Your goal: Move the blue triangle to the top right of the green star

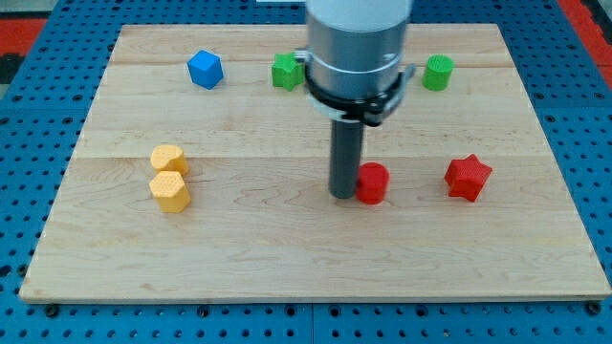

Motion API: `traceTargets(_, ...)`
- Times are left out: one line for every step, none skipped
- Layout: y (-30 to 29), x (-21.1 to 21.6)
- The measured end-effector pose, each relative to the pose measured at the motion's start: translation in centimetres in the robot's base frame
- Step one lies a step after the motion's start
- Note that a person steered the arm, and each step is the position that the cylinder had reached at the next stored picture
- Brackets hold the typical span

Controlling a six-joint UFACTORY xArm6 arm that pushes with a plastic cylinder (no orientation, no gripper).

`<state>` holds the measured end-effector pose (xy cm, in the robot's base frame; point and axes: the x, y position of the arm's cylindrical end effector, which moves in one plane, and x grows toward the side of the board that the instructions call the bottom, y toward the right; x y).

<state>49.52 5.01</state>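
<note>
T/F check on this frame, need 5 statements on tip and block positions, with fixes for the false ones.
1. My tip sits right beside the red cylinder, on its left in the view. True.
2. The two yellow blocks are far apart. False: they sit close together, one just above the other, at the view's left.
3. The blue block lies near the view's top, left of the arm. True.
4. The red star is at the view's left. False: it is at the view's right, beyond the red cylinder.
5. The green cylinder touches the red star. False: they are well apart.
</note>
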Motion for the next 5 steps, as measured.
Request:
traceTargets(2.1,0.0)
traceTargets(2.1,-0.3)
traceTargets(1.1,-6.1)
traceTargets(1.0,-13.0)
traceTargets(1.0,-14.0)
